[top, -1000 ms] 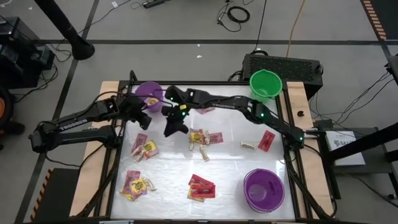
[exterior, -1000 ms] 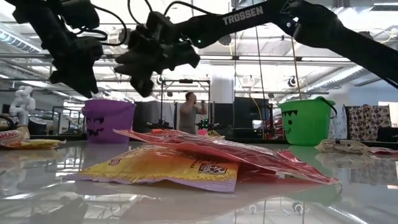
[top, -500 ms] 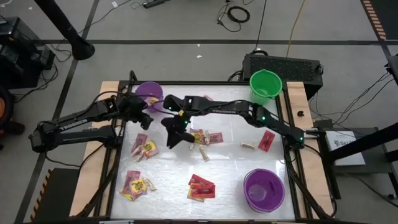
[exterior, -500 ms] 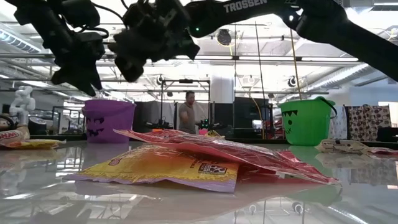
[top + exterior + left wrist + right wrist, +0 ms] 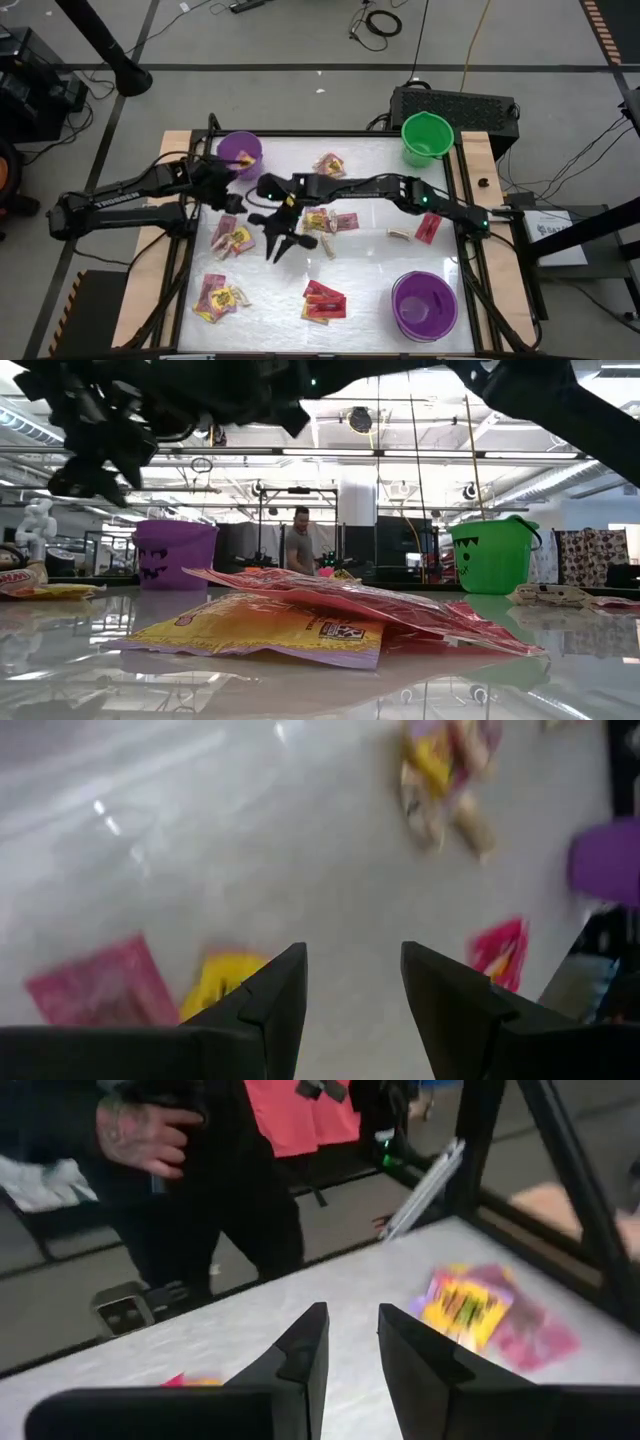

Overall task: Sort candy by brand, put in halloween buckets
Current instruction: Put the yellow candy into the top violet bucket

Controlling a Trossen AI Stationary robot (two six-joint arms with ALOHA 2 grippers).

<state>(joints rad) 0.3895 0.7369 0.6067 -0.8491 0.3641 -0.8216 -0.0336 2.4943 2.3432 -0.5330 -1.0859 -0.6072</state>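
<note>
In the high view my right gripper (image 5: pixel 280 247) hangs open over the middle of the table, just near-left of a pile of yellow and pink candy (image 5: pixel 325 222). In its own wrist view the right gripper (image 5: pixel 352 1320) is empty. My left gripper (image 5: pixel 226 198) hovers open between the far purple bucket (image 5: pixel 240 150) and a candy cluster (image 5: pixel 232 238). Nothing sits between the fingers of the left gripper (image 5: pixel 352 960), and yellow and pink packets (image 5: pixel 215 988) lie below it. The green bucket (image 5: pixel 427 135) stands at the far right and a second purple bucket (image 5: pixel 423 305) at the near right.
More candy lies flat in clusters at the far middle (image 5: pixel 328 163), near left (image 5: pixel 220 297) and near middle (image 5: pixel 323 300). A red packet (image 5: pixel 428 227) and a tan piece (image 5: pixel 400 234) lie to the right. A person (image 5: pixel 200 1190) stands beyond the table's edge.
My right gripper has swung from beside the far purple bucket toward the table's near edge and now hangs over the middle of the table. This uncovered the far-middle candy cluster. My left gripper stayed by the far purple bucket, and no candy moved.
</note>
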